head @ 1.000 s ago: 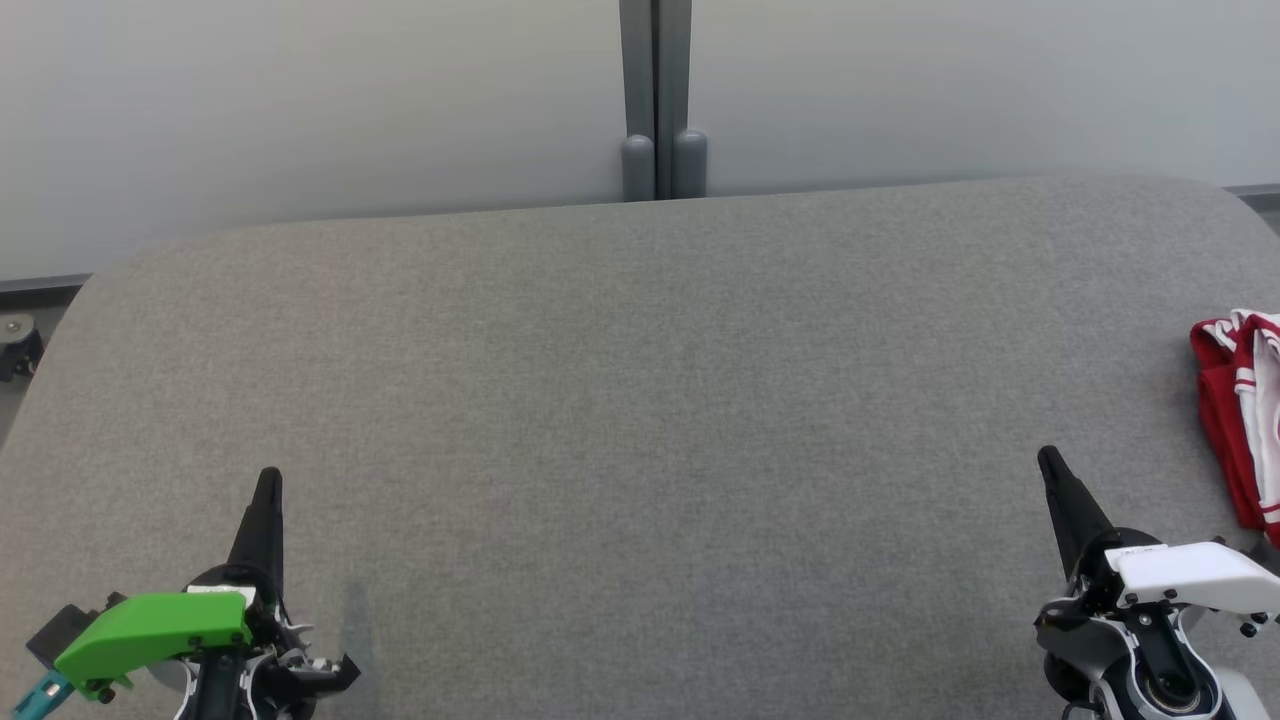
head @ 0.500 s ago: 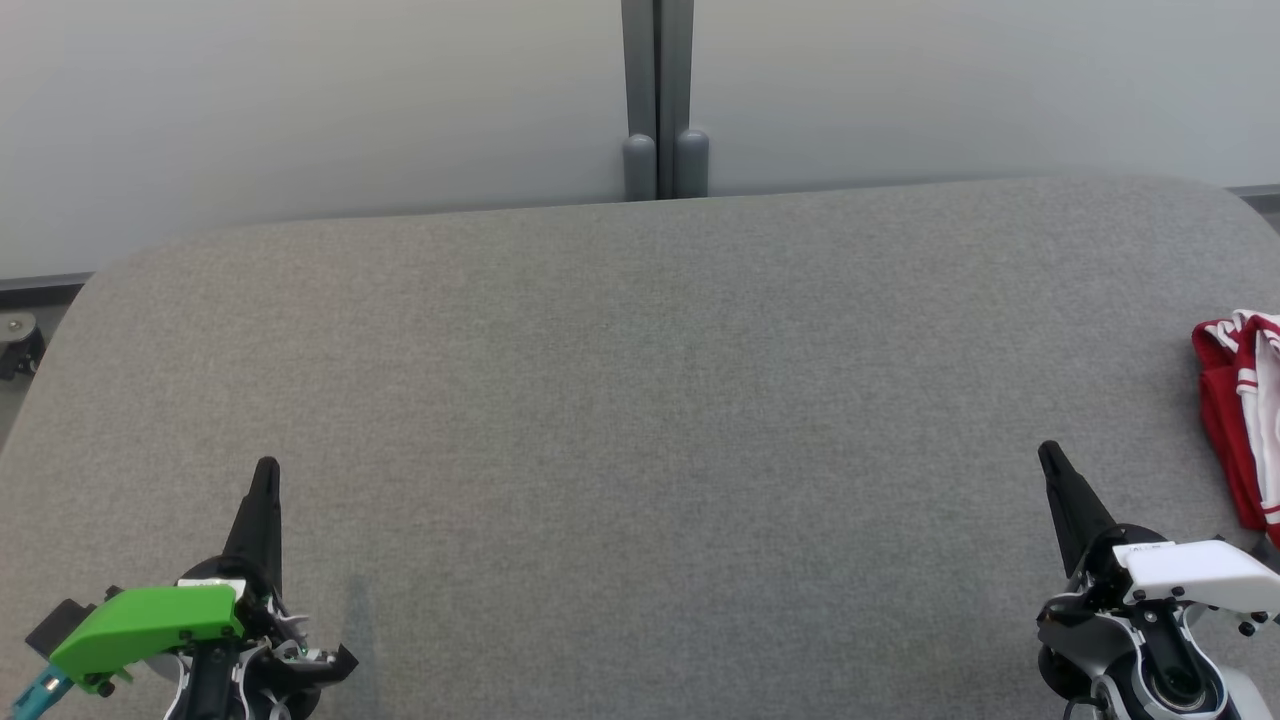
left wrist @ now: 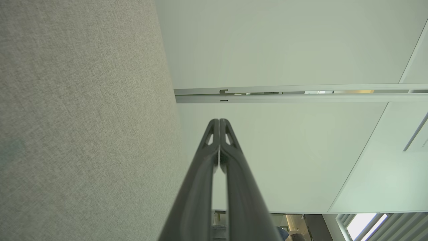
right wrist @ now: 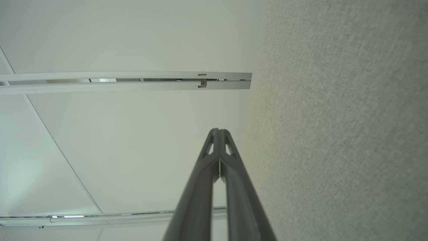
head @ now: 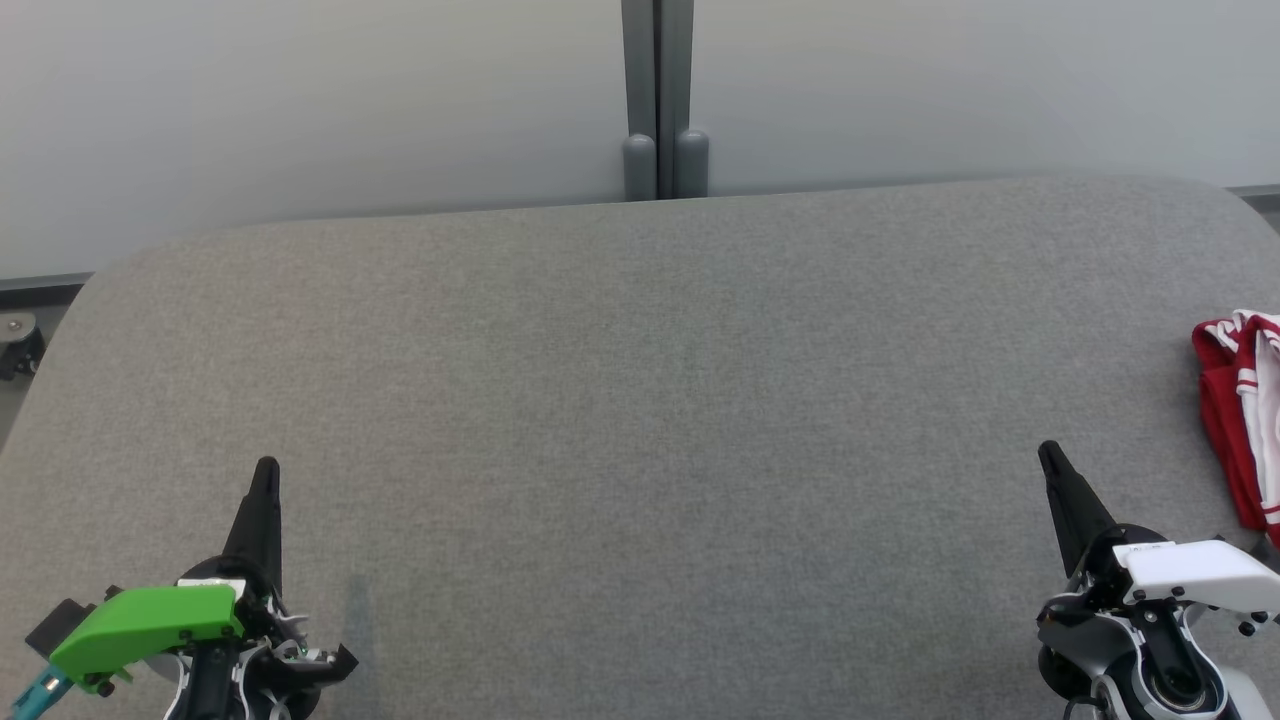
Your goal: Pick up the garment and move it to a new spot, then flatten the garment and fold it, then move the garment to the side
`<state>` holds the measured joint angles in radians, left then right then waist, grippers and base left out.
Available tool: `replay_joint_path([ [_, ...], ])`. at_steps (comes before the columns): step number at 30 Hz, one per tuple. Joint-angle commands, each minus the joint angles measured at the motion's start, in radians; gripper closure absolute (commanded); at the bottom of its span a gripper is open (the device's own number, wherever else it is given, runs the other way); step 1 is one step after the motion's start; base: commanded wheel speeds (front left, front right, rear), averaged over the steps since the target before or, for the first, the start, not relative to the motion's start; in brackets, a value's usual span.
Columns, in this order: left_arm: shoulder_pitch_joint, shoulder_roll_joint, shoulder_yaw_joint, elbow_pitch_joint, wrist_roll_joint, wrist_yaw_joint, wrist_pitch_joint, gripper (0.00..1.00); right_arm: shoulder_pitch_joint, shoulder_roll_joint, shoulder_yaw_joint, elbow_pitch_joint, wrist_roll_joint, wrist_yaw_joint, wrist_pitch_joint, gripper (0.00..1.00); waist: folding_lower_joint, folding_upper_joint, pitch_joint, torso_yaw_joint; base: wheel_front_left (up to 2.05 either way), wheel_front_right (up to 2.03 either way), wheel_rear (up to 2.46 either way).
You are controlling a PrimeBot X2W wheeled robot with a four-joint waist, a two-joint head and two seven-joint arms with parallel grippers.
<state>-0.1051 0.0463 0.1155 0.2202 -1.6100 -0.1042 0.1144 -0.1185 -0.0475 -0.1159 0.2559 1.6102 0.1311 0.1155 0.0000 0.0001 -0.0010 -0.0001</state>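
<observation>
Little has shifted over the last second: the left gripper (head: 265, 468) has stayed in place over the grey fabric-covered table (head: 640, 400); the right gripper (head: 1048, 455) sits where it did; the red-and-white garment (head: 1225, 425) has not stirred. Both grippers are closed tight with nothing between the fingers. The garment lies bunched at the table's far right, cut off by the edge of the head view, off to the right of the right gripper and apart from it; whether it is folded or merely heaped I cannot tell.

If the pick-up is the step in hand, the right arm looks the better choice, being the nearer; it would need to open its jaws before reaching, come down on a raised ridge of cloth rather than a flat patch, and pinch enough layers that the piece lifts whole; the broad bare middle of the table seems the natural new spot.

From the head view comes the garment's place and both arms' spacing; the left wrist view gives the close proof, its dark fingers (left wrist: 200, 187) meeting at the tips, with pale wall panels beyond; the right wrist view matches it.
</observation>
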Motion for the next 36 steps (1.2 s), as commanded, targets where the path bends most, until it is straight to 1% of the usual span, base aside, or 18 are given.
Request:
replay_joint_path([
  [1, -0.013, 0.007, 0.002, -0.004, -0.003, 0.003, 0.004, 1.00, -0.006, -0.005, -0.002, -0.004, 0.002, -0.001, 0.004, 1.00, 0.0000, -0.0001, 0.000, 0.000, 0.00, 0.00, 0.00],
  [36, -0.013, 0.007, 0.002, -0.004, -0.003, 0.003, 0.004, 1.00, -0.006, -0.005, -0.002, -0.004, 0.002, -0.001, 0.004, 1.00, 0.0000, -0.0001, 0.000, 0.000, 0.00, 0.00, 0.00],
])
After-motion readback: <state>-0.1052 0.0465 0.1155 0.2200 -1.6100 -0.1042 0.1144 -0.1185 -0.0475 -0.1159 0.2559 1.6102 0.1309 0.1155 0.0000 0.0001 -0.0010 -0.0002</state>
